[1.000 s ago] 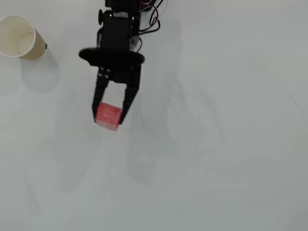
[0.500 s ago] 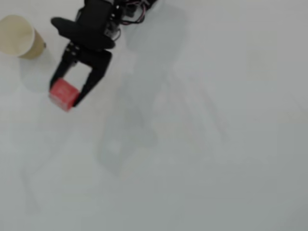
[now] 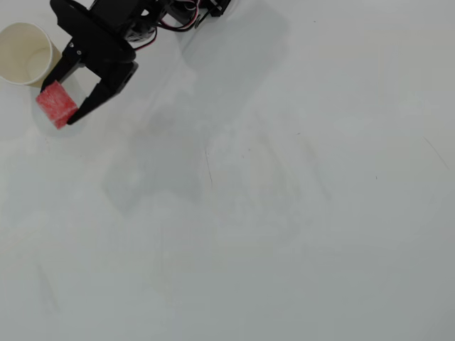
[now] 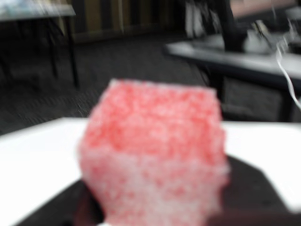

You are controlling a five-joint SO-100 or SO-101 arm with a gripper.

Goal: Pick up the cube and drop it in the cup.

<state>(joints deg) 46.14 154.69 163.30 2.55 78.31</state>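
Seen from overhead, the gripper (image 3: pixel 60 108) pinched the red cube (image 3: pixel 56 104) between its black fingers, just beside the cup (image 3: pixel 28 55) and above its rim. The cup stood upright on the white bench (image 3: pixel 284 213).

The cube (image 4: pixel 153 155) looks rough and grainy — red speckled with white, matt. The cup (image 3: pixel 27 55) seems to be paper, cream outside, plain white within. The hand (image 3: pixel 62 105) is black matt plastic; the table (image 3: pixel 298 213) — smooth, pale, dull-finished.
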